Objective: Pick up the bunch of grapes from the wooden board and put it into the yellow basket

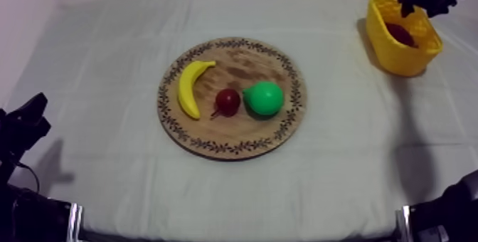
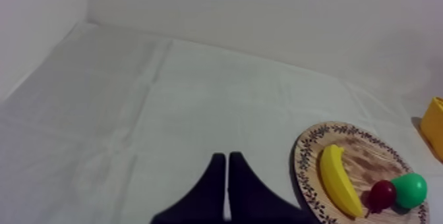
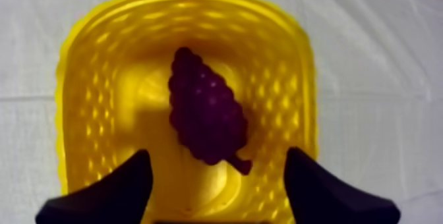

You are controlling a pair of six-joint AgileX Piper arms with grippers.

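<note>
While the bunch of grapes [image 3: 207, 118] lies in the yellow basket [image 3: 86, 82], the right gripper [image 3: 217, 157] hangs above, spread wide, empty; the left gripper [image 2: 227, 157] is closed on nothing.

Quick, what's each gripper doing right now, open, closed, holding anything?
Left gripper: shut, holding nothing.
Right gripper: open over the yellow basket; the bunch of grapes lies inside it, not held.

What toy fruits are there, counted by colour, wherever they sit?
Yellow: 1, the banana
Red: 1, the small red fruit
Green: 1, the pear
Dark purple: 1, the bunch of grapes, in the yellow basket
Total: 4
</note>
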